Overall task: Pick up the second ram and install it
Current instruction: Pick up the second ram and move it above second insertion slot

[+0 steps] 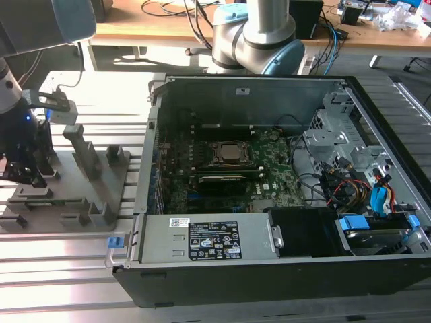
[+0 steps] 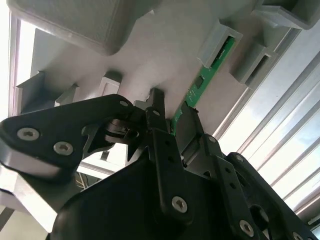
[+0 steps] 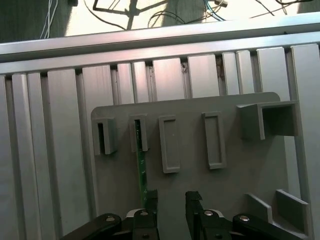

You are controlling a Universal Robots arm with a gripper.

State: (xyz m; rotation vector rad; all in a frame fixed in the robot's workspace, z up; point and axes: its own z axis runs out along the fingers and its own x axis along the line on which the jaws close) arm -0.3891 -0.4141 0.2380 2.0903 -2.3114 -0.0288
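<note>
Two fingers (image 3: 151, 200) of my claw (image 3: 171, 196) stand apart with a clear gap between them; the claw is released and grasps nothing. I hang low over the grey holder plate (image 3: 225, 185), which lies on the slatted metal table (image 3: 50, 150).

The second ram (image 3: 141, 165) stands on edge along that plate. Its far end sits in one of the slotted grey blocks (image 3: 138, 131), and its near end reaches my fingers. In the second wrist view the second ram (image 2: 200, 82) runs down into the gap between them. In the first wrist view it seems to meet the edge of one finger — whether it touches, I cannot tell.

In the exterior view my claw (image 1: 27, 171) is at the exterior view's left, over the plate — well apart from the open computer case (image 1: 269, 279). Inside the case the motherboard (image 1: 273, 168) lies flat, with its processor socket (image 1: 231, 153) near the middle.
</note>
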